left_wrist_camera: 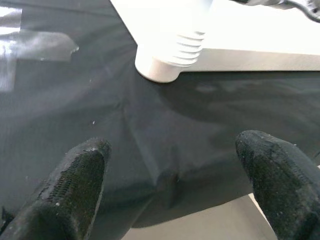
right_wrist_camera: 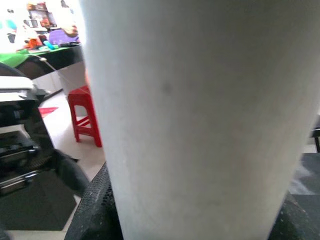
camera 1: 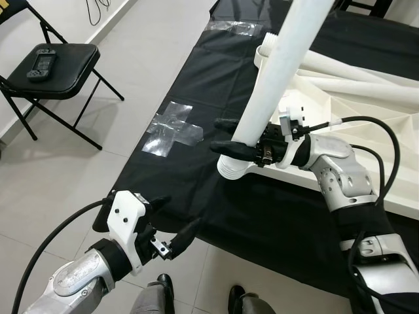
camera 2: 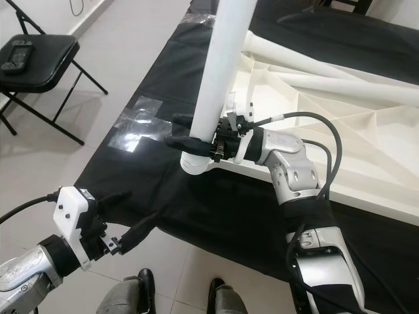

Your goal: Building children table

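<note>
Fingers of my right gripper [camera 1: 226, 136] clamp one white table leg [camera 1: 275, 78] near its ribbed lower end, which touches the near left corner of the upturned white tabletop [camera 1: 393, 124] on the black cloth [camera 1: 196, 183]. My left gripper [camera 1: 175, 224] is spread wide and empty at the cloth's near edge. Two more legs [camera 1: 353, 69] lie across the tabletop. One folding chair [camera 1: 55, 69] stands far left.

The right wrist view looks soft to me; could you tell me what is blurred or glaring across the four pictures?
Right wrist view: the white table leg is so close that it is out of focus, the room behind overexposed. Left wrist view: the left gripper's fingertips are soft, the tabletop blown out white. Eye views: sharp, with glare on the clear tape.
</note>
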Controlling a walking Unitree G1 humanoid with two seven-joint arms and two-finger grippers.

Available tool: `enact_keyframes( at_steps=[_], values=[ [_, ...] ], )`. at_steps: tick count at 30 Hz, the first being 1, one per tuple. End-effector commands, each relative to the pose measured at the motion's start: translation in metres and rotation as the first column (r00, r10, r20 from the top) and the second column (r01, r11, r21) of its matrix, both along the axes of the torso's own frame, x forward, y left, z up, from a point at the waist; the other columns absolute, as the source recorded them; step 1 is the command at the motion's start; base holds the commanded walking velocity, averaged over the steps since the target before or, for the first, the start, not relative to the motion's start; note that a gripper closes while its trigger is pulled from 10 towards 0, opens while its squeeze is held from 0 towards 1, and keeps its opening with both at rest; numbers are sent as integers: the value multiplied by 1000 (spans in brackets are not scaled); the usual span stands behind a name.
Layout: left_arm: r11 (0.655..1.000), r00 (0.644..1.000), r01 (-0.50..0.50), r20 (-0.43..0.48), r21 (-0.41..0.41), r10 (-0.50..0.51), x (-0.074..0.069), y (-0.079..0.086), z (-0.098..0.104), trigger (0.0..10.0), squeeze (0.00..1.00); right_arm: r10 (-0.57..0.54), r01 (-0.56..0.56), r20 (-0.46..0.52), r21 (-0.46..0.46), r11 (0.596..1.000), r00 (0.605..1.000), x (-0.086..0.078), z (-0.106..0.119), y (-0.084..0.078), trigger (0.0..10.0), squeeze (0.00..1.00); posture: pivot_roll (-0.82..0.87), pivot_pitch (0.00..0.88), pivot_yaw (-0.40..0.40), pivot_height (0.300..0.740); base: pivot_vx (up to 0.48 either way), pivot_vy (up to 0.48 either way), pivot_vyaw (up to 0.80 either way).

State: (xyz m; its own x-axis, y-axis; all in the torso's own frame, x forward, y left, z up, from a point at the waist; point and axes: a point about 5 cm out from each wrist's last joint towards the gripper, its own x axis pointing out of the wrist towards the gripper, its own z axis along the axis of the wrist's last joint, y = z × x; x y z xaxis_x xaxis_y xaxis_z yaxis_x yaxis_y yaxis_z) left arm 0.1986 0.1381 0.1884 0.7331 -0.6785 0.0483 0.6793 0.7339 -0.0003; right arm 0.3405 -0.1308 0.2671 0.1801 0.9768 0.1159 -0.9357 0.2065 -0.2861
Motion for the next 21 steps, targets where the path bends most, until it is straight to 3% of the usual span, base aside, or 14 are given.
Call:
enact_keyframes(
  at_steps=[1, 21],
  values=[
    [1000, 1000, 3, 7, 9, -3, -5, 0, 2, 10000, 0, 12, -13, -14, -31, 999, 1000, 1, -7, 4, 10000, 0, 141, 423, -58, 740, 0, 0, 0],
    [997, 994, -13, 113, 71, 5, -8, 12, 34, 10000, 0, 60, -61, -32, -26, 998, 998, 17, 14, -13, 10000, 0, 166, 494, -66, 740, 0, 0, 0]
  ],
)
